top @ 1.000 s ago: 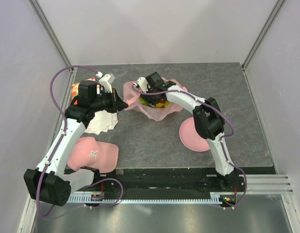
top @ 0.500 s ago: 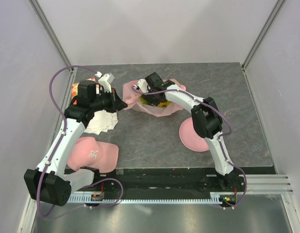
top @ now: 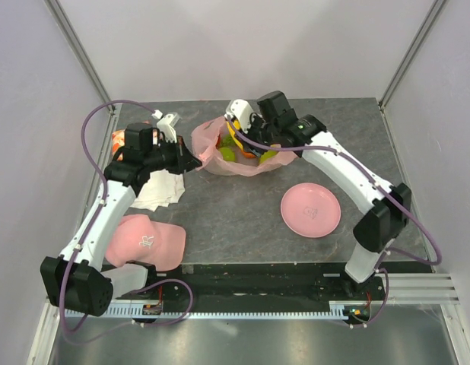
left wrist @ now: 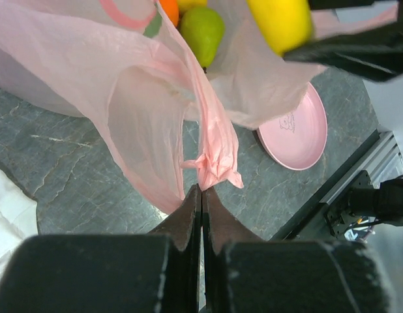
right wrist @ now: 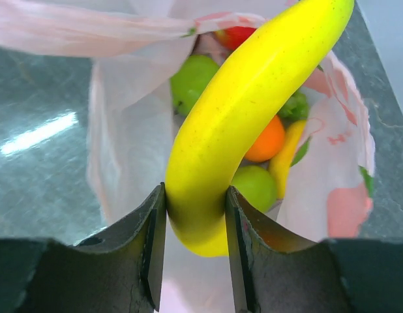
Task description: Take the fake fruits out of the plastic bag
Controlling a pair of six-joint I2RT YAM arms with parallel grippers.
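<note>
The right end effector (right wrist: 195, 199) grasps the yellow banana (right wrist: 253, 98) near one end and now holds it above the mouth of the plastic bag (top: 242, 169); a second ago it was down inside. Beneath it, a green apple (right wrist: 196, 77) and an orange (right wrist: 267, 140) lie in the bag. The left end effector (left wrist: 201, 195) stays clenched on the bag's handle (left wrist: 211, 156). The right arm has swung clear of the pink plate (top: 311, 211).
</note>
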